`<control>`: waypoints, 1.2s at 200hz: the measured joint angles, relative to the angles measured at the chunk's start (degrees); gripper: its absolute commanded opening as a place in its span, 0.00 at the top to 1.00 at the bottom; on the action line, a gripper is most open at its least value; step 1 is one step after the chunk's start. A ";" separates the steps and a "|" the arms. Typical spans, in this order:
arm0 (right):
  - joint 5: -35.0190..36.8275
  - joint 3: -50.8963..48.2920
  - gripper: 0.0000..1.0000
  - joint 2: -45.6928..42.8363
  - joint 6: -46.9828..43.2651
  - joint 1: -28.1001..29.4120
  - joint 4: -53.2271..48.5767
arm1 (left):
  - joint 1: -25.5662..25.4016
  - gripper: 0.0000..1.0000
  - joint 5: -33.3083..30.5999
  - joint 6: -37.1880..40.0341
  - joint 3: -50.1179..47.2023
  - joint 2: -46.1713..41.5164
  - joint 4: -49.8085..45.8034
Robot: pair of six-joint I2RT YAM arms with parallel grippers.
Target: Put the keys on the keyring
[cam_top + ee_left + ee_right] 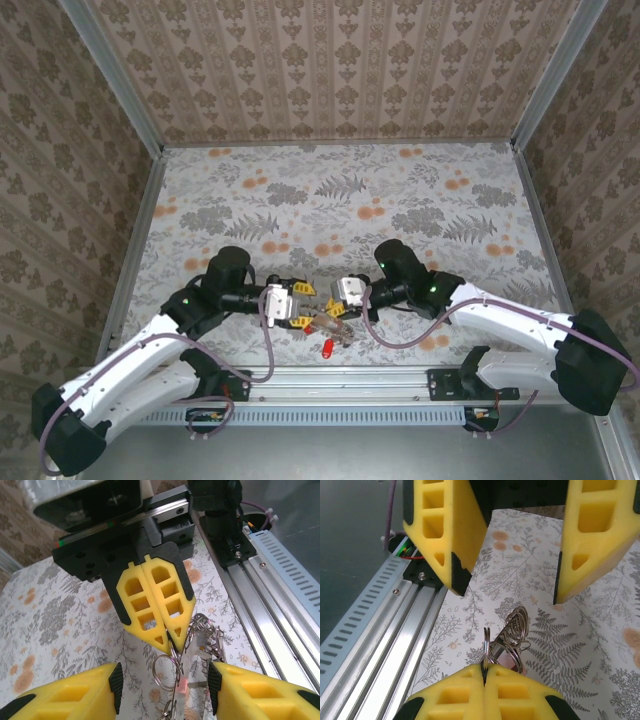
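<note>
Right gripper (484,671), right up close, is pinched tight on what looks like the ring (486,647), held edge-on well above the table (580,650) by the near rail (395,630). It's thin grey wire, and I'd guess stiff, light and slippery, so grab bare rim clear of the tangle. Keys (326,349) bunch beside it, one red-headed. Left gripper (165,680) faces it, fingers spread wide.

- You are working with two arms, each carrying one gripper: the left gripper (165,682) and the right gripper (169,639).
- You are seeing four yellow fingers (150,597), two on each gripper.
- You are counting two red-headed keys (326,349) from above, the second one paler (320,325).
- You are looking at one keyring (486,645); the coiled wire loops (516,622) beside it are tangling too closely to count.
</note>
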 measured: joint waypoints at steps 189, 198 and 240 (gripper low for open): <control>2.80 -3.08 1.00 -0.52 7.48 -0.81 10.97 | -2.43 1.00 -9.25 -4.87 -3.28 1.90 6.86; 2.80 -3.08 1.00 -0.52 7.06 -0.81 10.60 | -2.43 1.00 -9.29 -4.87 -3.28 1.90 6.84; 5.14 2.03 0.73 -0.59 -0.87 -0.72 -0.79 | -2.78 1.00 -10.99 -4.48 0.66 4.15 1.44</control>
